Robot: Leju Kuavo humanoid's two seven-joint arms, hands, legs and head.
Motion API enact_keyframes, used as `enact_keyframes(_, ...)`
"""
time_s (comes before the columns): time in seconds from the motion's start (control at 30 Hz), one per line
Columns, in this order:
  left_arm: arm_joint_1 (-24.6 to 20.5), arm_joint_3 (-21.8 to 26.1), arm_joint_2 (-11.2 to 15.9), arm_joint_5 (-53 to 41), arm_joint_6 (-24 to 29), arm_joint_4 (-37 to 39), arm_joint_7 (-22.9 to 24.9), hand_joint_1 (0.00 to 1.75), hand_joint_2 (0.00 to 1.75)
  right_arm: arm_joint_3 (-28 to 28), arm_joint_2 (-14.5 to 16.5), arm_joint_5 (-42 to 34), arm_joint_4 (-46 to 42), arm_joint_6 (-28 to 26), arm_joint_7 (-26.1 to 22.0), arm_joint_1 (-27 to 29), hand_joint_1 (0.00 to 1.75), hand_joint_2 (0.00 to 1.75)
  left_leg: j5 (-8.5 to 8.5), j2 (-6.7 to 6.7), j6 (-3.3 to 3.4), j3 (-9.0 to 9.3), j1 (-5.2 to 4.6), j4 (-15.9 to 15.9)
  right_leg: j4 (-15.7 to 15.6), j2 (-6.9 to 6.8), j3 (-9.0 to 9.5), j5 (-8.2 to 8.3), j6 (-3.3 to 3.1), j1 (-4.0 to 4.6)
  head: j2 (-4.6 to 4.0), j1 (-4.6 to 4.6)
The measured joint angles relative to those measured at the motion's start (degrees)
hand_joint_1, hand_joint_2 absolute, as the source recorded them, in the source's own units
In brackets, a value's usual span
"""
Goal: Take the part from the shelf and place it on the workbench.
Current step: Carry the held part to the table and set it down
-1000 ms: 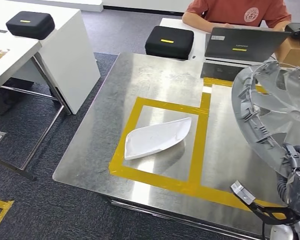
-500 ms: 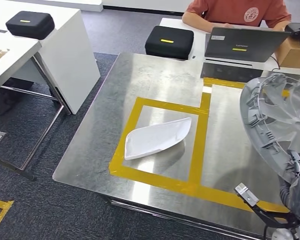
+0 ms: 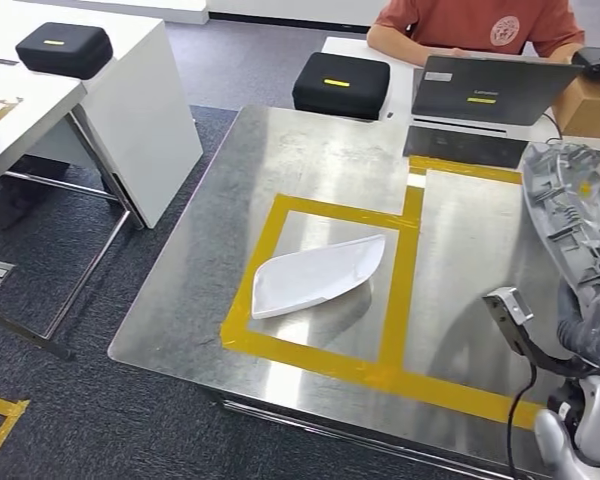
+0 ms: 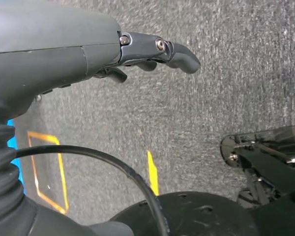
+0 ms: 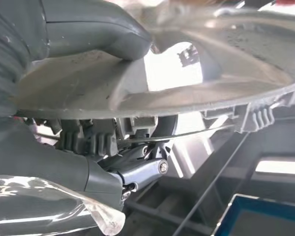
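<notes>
I see R hand (image 3: 593,330) gripping the grey part (image 3: 576,215) at its rim, thumb on one face, fingers (image 5: 146,169) under the other, held tilted above the tabletop (image 3: 312,160) at its right edge. L hand (image 4: 64,49) hangs over carpet, fingers apart, holding nothing. White piece (image 3: 316,277) lies inside the yellow tape (image 3: 395,290) square. Laptop (image 3: 486,90) at the far side.

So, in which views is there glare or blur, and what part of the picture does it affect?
Head view: sharp overall, with soft glare on the steel workbench and a faint shadow under the white part. Right wrist view: the grey wheel cover held by the right hand is blurred, with overexposed white patches behind it. Left wrist view: the left hand is sharp; the carpet is slightly soft.
</notes>
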Motion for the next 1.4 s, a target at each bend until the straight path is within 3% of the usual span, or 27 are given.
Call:
enact_keyframes(0.07,0.0,0.1,0.0,0.4,-0.3,0.1,0.0,0.0,1.75,9.8,-2.5,0.1,3.1,0.2,10.4,-4.1,1.75,1.75,0.06,-0.11,0.02,0.06,0.01,0.0,0.0,-0.08,0.01,0.02,0.01,0.03,0.0,-0.01)
enact_keyframes(0.13,0.0,0.2,0.1,0.7,-0.5,0.2,0.0,0.0,1.75,21.2,-4.6,0.0,5.8,0.1,17.7,-6.8,1.75,1.75,0.08,-0.17,0.03,0.18,0.03,0.0,0.0,-0.12,0.02,0.01,0.0,0.08,0.0,-0.02)
enact_keyframes(0.23,0.1,0.3,0.1,0.9,-0.7,0.2,0.0,0.0,1.75,33.6,-6.9,0.0,8.0,0.0,19.0,-7.9,1.75,1.75,0.12,-0.32,0.05,0.11,0.05,0.0,0.0,-0.33,0.01,-0.06,-0.05,0.12,0.0,-0.03)
enact_keyframes(0.4,0.3,0.3,0.1,0.9,-0.7,0.2,-0.1,0.0,1.75,41.7,-8.8,0.0,9.9,-0.1,19.1,-9.8,1.75,1.75,0.09,-0.34,0.02,0.06,0.05,0.0,0.0,-0.36,-0.01,-0.12,-0.09,0.13,0.0,-0.02)
enact_keyframes(0.93,0.4,1.0,0.2,1.7,-2.1,0.3,0.6,0.0,1.75,46.7,-10.0,0.0,11.5,-0.1,19.1,-12.3,1.75,1.75,0.04,-0.34,0.07,0.07,0.0,0.1,0.0,-0.35,0.03,-0.1,-0.05,0.06,0.0,-0.02)
enact_keyframes(1.4,0.7,2.3,-0.3,3.0,-1.6,0.3,0.8,0.0,1.75,35.8,-15.7,0.0,-2.8,6.7,19.1,-10.3,1.75,1.75,0.02,-0.34,0.1,0.07,-0.1,0.1,0.0,-0.35,0.02,-0.1,-0.04,-0.04,0.0,-0.02)
